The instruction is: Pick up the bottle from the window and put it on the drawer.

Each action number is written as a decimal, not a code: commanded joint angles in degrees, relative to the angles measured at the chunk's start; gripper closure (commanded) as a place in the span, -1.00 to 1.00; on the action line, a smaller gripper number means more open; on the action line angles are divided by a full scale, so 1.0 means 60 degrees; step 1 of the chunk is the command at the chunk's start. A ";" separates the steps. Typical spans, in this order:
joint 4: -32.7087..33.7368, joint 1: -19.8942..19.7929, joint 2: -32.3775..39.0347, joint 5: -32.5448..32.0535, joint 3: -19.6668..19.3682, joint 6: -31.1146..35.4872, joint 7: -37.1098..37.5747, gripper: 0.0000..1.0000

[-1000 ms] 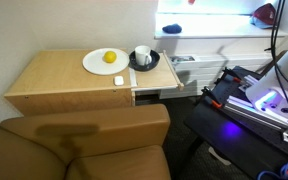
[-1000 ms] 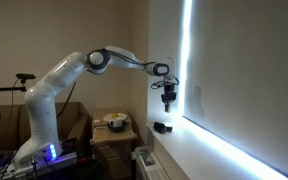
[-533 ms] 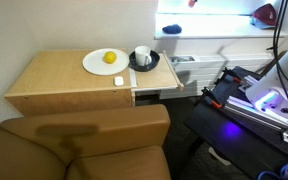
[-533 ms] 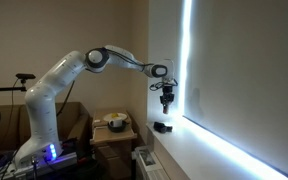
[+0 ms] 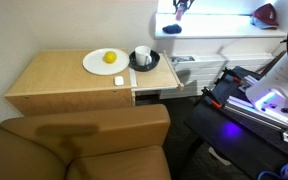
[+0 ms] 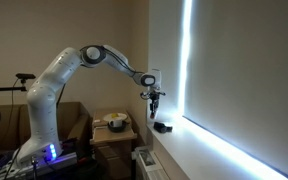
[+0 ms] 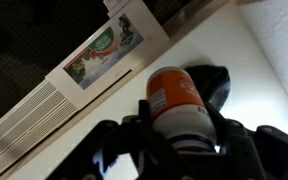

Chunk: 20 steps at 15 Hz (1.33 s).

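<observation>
My gripper (image 7: pixel 176 128) is shut on the bottle (image 7: pixel 172 95), a small orange-red bottle with a white part, gripped between both fingers. In both exterior views the gripper (image 5: pixel 181 8) (image 6: pixel 155 98) holds it in the air above the white sill (image 5: pixel 224 31) of the bright window (image 6: pixel 189 60). The bottle (image 5: pixel 183 5) shows only as a small orange spot there. The drawer (image 5: pixel 156 95) is pulled out of the light-wood cabinet (image 5: pixel 64 80), below and nearer than the gripper.
A dark blue bowl-like thing (image 5: pixel 171 29) (image 6: pixel 162 127) sits on the sill under the gripper. A larger red thing (image 5: pixel 265 14) lies further along the sill. On the cabinet top stand a white plate with a lemon (image 5: pixel 106 60) and a white cup (image 5: pixel 142 54) in a black bowl.
The arm has moved down and away from the window pane with the bottle in the gripper, and now hangs lower, just above the dark bowl-like thing.
</observation>
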 commanded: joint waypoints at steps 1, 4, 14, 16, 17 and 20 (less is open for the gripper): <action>-0.2304 0.0032 -0.1392 0.0396 0.0520 0.0925 -0.1835 0.39; -0.3727 0.0428 -0.2157 0.0162 0.0650 0.1208 -0.3059 0.39; -0.6779 0.1573 -0.3791 0.0041 0.1055 0.2395 -0.4025 -0.11; -0.7028 0.1574 -0.4047 0.0040 0.1062 0.2433 -0.4022 -0.11; -0.7054 0.1562 -0.4090 0.0041 0.1058 0.2434 -0.4023 0.39; -0.7358 0.2053 -0.4079 -0.0437 0.1562 0.2594 -0.4588 0.39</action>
